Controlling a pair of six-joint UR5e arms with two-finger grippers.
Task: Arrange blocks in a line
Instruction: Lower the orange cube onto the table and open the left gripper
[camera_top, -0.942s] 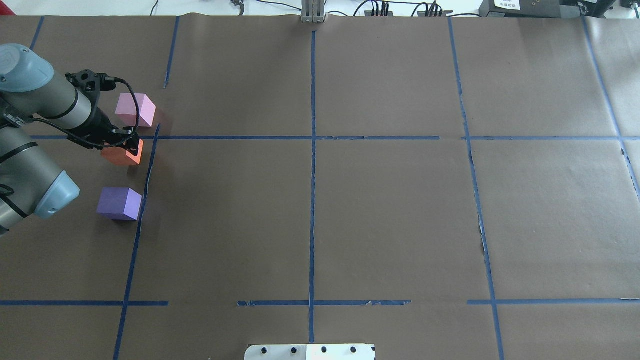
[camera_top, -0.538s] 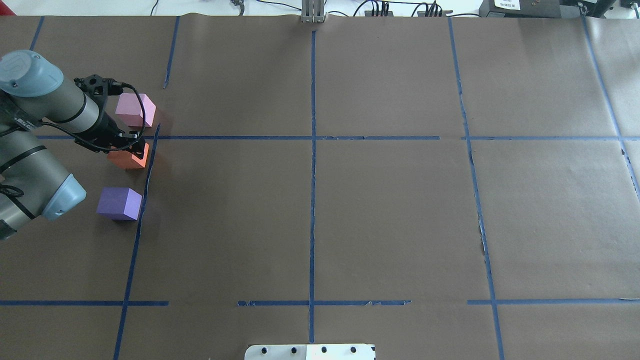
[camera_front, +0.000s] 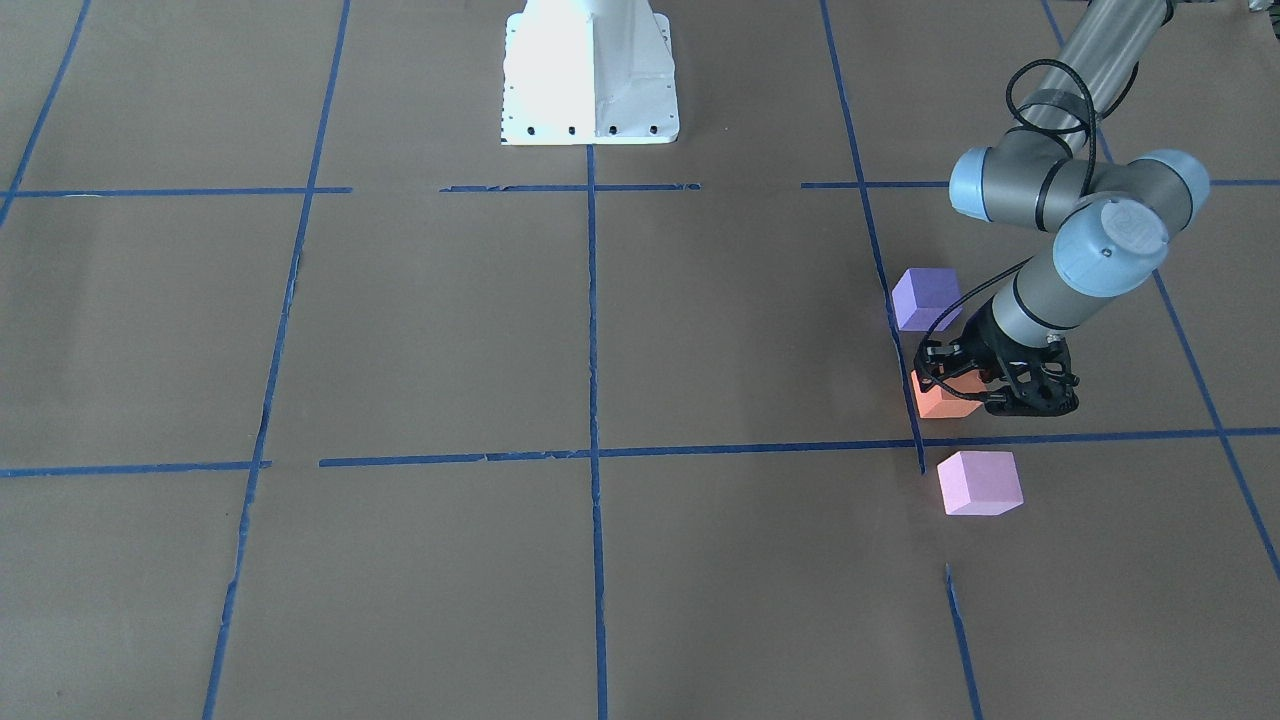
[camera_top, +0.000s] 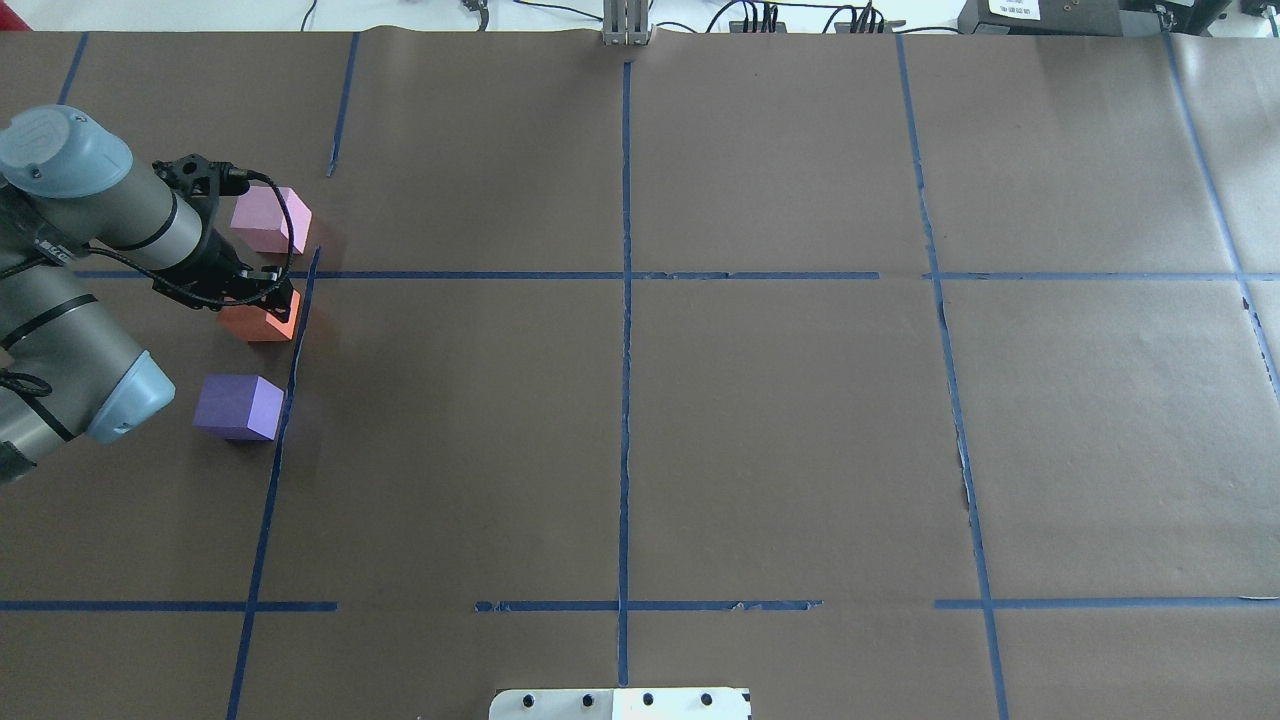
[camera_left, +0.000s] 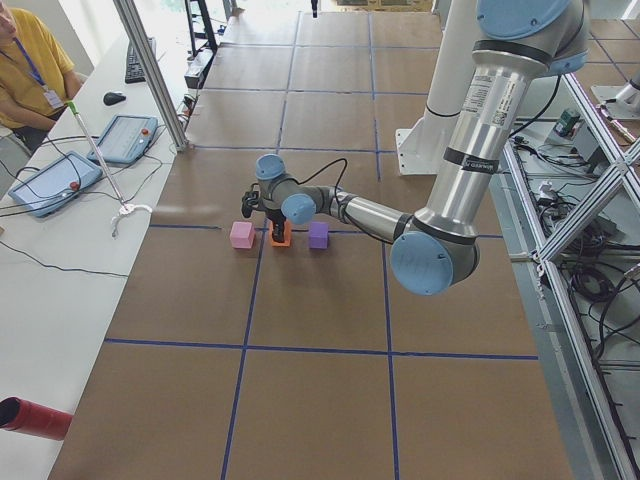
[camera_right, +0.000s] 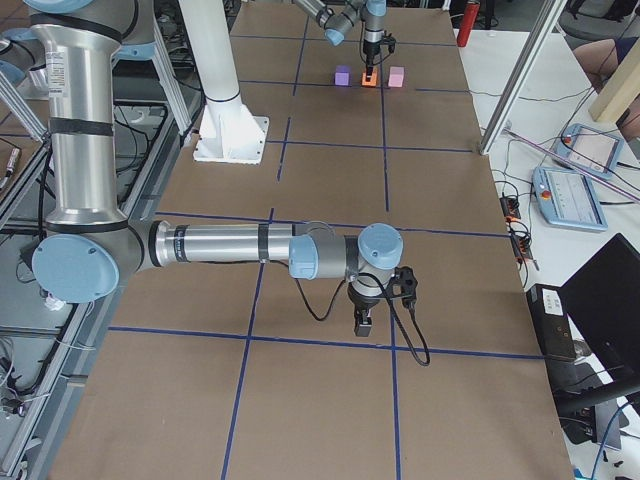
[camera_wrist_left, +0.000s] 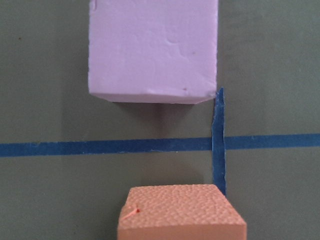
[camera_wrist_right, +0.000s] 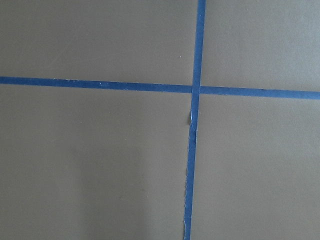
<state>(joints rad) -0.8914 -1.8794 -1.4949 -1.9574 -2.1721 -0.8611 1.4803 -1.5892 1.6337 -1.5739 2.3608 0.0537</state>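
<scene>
My left gripper (camera_top: 268, 298) is shut on the orange block (camera_top: 258, 322), low at the table, just left of a blue tape line. The orange block also shows in the front-facing view (camera_front: 945, 400) and at the bottom of the left wrist view (camera_wrist_left: 182, 212). The pale pink block (camera_top: 270, 218) sits on the table beyond it, across a tape line (camera_wrist_left: 152, 47). The purple block (camera_top: 238, 406) sits on the near side. The three stand roughly in a row with gaps. My right gripper (camera_right: 364, 325) hovers over bare table far off; I cannot tell if it is open.
Blue tape lines (camera_top: 625, 350) divide the brown paper table into squares. The white robot base plate (camera_front: 590, 70) stands at the table's near edge. Tablets and cables (camera_left: 50, 180) lie on a side bench beyond the far edge.
My left gripper has moved a little to the right with the orange block, closer to the tape line. The pink and purple blocks have not moved.
</scene>
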